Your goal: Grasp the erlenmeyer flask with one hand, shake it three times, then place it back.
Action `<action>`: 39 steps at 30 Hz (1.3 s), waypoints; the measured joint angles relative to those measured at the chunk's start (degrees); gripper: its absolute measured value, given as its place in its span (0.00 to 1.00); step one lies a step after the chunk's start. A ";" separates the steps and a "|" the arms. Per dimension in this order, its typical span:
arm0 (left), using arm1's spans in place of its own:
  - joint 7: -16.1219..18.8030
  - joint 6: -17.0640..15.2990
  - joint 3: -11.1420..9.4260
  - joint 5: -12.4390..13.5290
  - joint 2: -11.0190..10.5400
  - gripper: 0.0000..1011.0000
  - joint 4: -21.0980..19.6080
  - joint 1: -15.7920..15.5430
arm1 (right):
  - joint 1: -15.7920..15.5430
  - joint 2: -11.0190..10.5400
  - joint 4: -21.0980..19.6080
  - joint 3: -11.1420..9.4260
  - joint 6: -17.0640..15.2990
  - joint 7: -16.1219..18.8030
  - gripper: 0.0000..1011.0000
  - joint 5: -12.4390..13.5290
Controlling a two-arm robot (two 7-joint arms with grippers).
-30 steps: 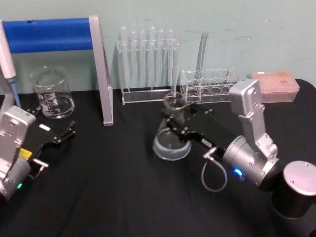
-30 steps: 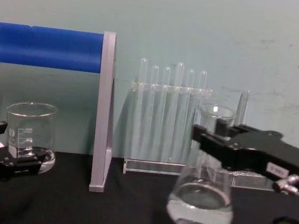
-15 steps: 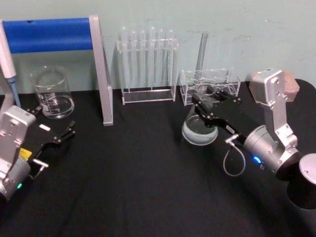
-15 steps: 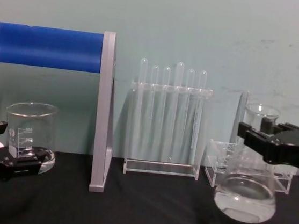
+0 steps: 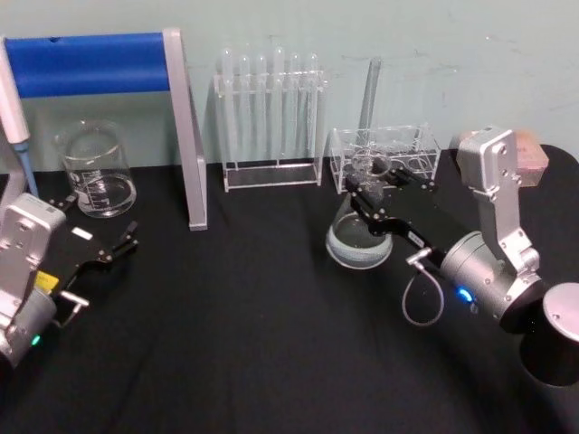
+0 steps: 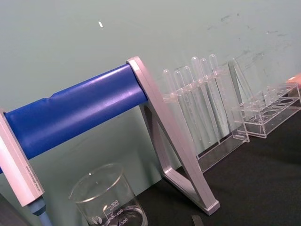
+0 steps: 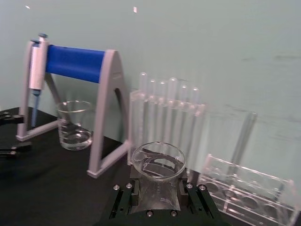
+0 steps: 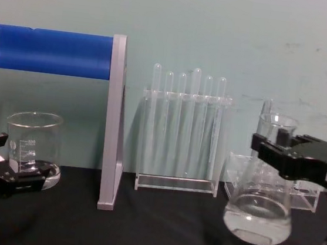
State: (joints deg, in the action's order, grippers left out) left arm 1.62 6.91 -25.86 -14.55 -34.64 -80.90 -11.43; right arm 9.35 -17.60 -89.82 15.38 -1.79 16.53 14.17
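Right now the right tool [image 5: 369, 192], black with two long flat jaws, is closed tight on the narrow neck of the clear glass conical erlenmeyer flask [image 5: 359, 240], just under its flared rim. The flask sits right of the middle of the black tabletop [image 5: 253, 344], toward the back edge and just in front of a low clear plastic rack [image 5: 398, 154]. From the chest view a shallow pool of clear liquid lies in the flask's wide base [image 8: 257, 219]. I cannot tell whether that base touches the tabletop or hangs just above it. The left tool [image 5: 103, 215] rests near the left edge with its jaws spread apart and nothing between them. A squat glass beaker [image 5: 95, 172] stands behind it. Along the back edge stand a blue-barred stand with grey legs [image 5: 90, 63] and a tall clear rack of test tubes [image 5: 270, 117].
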 joint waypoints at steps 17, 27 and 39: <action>0.00 0.00 0.00 0.00 0.00 0.99 0.00 0.00 | -1.70 0.06 -4.11 5.15 -0.60 4.97 0.44 2.35; 0.00 0.00 0.00 0.00 0.00 0.99 0.00 0.00 | -2.61 -1.52 -6.50 8.99 -0.89 7.80 0.44 3.72; 0.00 0.00 0.00 0.00 0.00 0.99 0.00 0.00 | -2.84 -2.93 -7.88 11.31 -0.72 8.69 0.44 4.60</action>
State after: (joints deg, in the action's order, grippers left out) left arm 1.62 6.91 -25.86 -14.55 -34.65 -80.90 -11.43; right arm 6.51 -20.53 -97.70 26.69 -2.51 25.22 18.77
